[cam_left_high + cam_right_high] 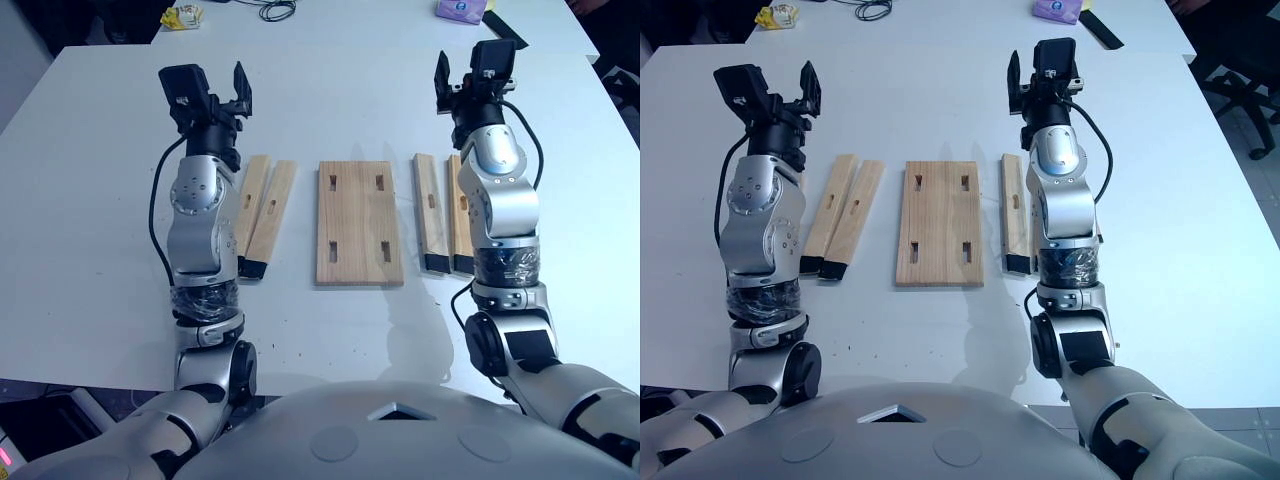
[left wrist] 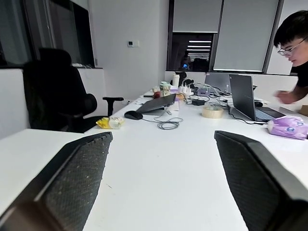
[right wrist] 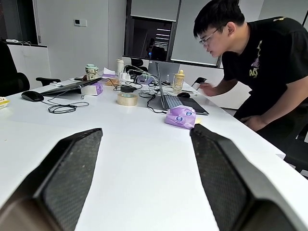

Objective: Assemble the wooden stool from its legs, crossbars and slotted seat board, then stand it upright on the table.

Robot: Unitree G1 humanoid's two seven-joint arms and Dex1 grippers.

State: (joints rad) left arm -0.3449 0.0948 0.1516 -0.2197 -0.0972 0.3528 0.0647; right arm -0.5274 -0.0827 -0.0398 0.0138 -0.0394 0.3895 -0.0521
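The slotted seat board (image 1: 359,222) lies flat in the middle of the white table (image 1: 100,200); several slots are cut through it. Two wooden legs (image 1: 262,212) with black near ends lie side by side to its left. Two more legs (image 1: 432,210) lie to its right, partly hidden by my right arm. My left gripper (image 1: 225,98) is raised beyond the left pair, open and holding nothing. My right gripper (image 1: 465,85) is raised beyond the right pair, open too. In the wrist views each gripper's black pads (image 2: 77,183) (image 3: 72,178) stand wide apart over bare table.
A purple tissue pack (image 3: 179,117), a laptop (image 3: 175,98), a tape roll (image 3: 127,99) and a coiled cable (image 2: 167,124) lie on the far table. A yellow packet (image 1: 182,16) lies at the far left. An office chair (image 2: 57,96) stands beyond the left edge.
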